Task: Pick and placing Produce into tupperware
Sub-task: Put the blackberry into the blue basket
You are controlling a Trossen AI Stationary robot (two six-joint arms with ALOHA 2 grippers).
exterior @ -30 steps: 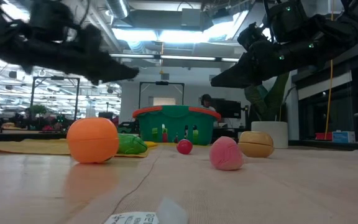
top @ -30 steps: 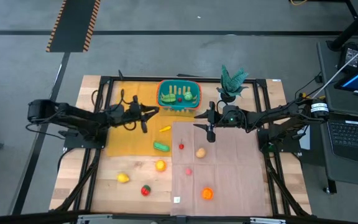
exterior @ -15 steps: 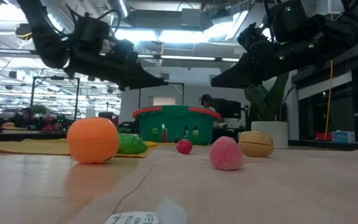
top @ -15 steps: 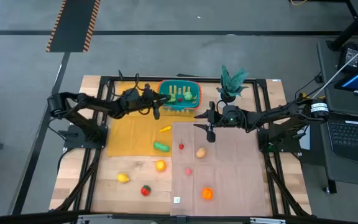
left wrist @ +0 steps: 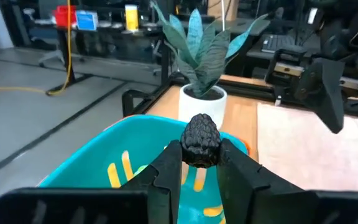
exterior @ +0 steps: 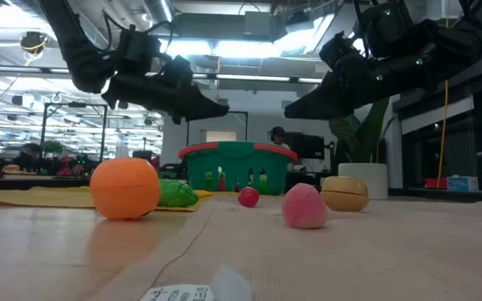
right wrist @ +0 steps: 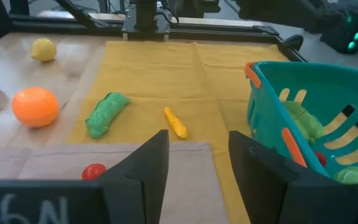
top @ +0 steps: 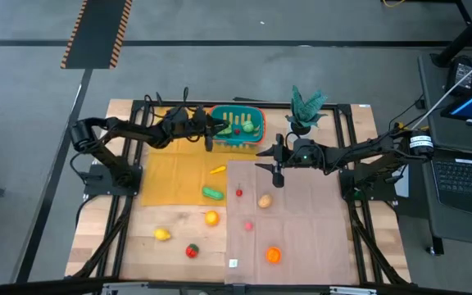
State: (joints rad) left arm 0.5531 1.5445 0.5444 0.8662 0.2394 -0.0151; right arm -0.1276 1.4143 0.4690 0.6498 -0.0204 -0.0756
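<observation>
My left gripper (top: 217,128) hangs over the left rim of the teal tupperware (top: 236,142), shut on a small dark bumpy piece of produce (left wrist: 201,140). The tupperware (left wrist: 98,171) holds green and red pieces. My right gripper (top: 277,173) stands open in the air to the right of the tupperware, nothing between its fingers (right wrist: 146,163). On the table lie more produce: a yellow piece (top: 217,170), a green one (top: 212,193), a small red one (top: 239,192), a tan one (top: 264,200), an orange (top: 211,218) and a lemon (top: 162,234). My left gripper pinches the dark bumpy piece by its two sides (left wrist: 191,149) between the two fingertips. The fingers come nearly level from the table's left. The piece is lifted clear, above the inside of the tupperware.
A potted plant (top: 305,106) stands just right of the tupperware at the far edge. A yellow cloth (top: 170,176) and a brown mat (top: 293,229) cover the table's middle. A pink piece (top: 247,225), a red-green one (top: 192,251) and an orange one (top: 274,255) lie nearer.
My left gripper has swung toward the table's right and far edge, from over the yellow cloth to over the tupperware's left rim, staying raised and shut. My right gripper has kept still.
</observation>
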